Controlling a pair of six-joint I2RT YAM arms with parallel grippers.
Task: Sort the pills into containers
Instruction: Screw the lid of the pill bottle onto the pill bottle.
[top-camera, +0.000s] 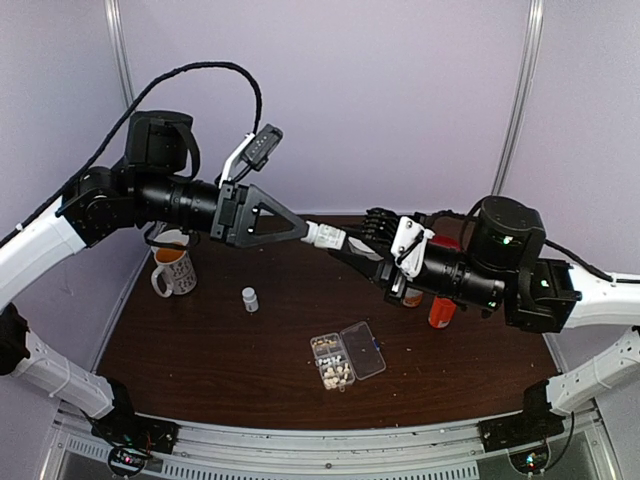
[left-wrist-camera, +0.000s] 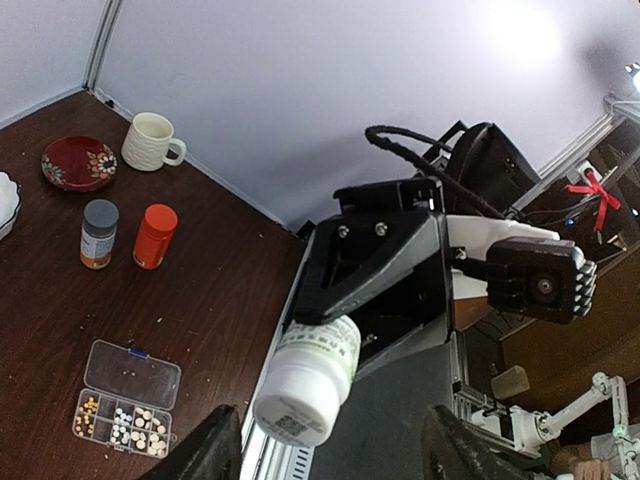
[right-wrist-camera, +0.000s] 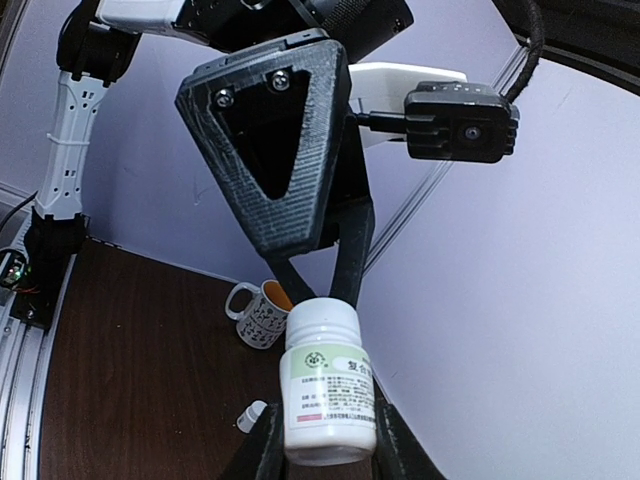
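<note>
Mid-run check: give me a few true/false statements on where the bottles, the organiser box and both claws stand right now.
1. The right claw grips the labelled white plastic bottle in mid-air. True.
2. The flat clear plastic organiser box has its lid closed. False: the lid lies hinged open beside the cells.
3. The left claw is clamped on the orange cylindrical bottle. False: that bottle stands on the dark wooden table, and the left claw is open at the white bottle's cap end.
4. A tiny white bottle stands on the table near the patterned ceramic mug. True.
</note>
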